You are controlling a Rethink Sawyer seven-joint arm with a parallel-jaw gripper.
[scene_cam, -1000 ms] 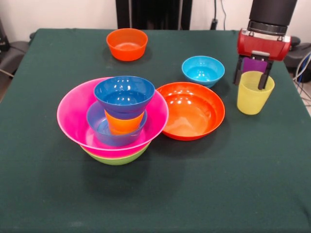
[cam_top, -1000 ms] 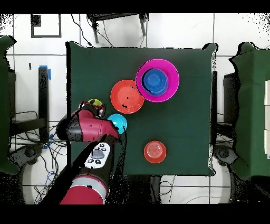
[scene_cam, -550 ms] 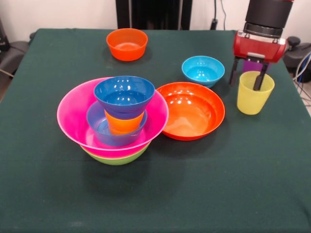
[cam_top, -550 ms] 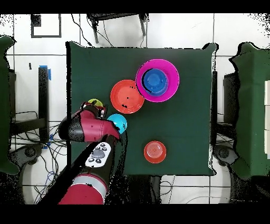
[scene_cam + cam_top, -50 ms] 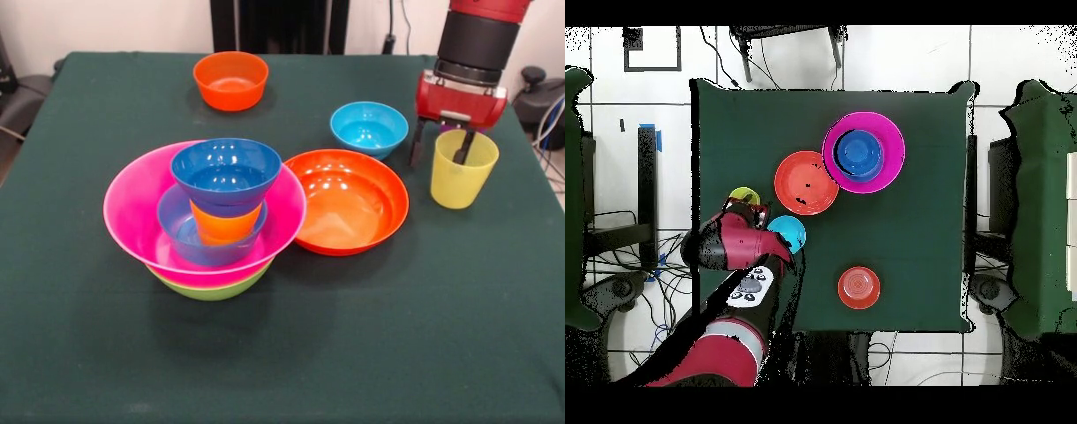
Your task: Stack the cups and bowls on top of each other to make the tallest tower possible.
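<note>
Gripper (image 5: pixel 438 147): black fingers spread open, straddling the near-left rim of the translucent yellow cup (image 5: pixel 463 172), far right. Tower (image 5: pixel 212 212): glossy nested bowls, centre-left on the green cloth table (image 5: pixel 353 353).

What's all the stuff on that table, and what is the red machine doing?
Tower: one pile; lime green bowl under a big pink bowl, then a blue bowl, an orange cup and a dark blue bowl on top; front view's left-centre.
Shallow orange bowl: one, orange, just right of the tower.
Cyan bowl: one, behind the shallow orange bowl.
Small orange bowl: one, far side of the table.
Yellow cup: one, translucent yellow, upright near the right edge.
Table: one, dark green cloth.
Gripper: one, red and black, open, one finger outside the yellow cup's rim and one inside it.
</note>
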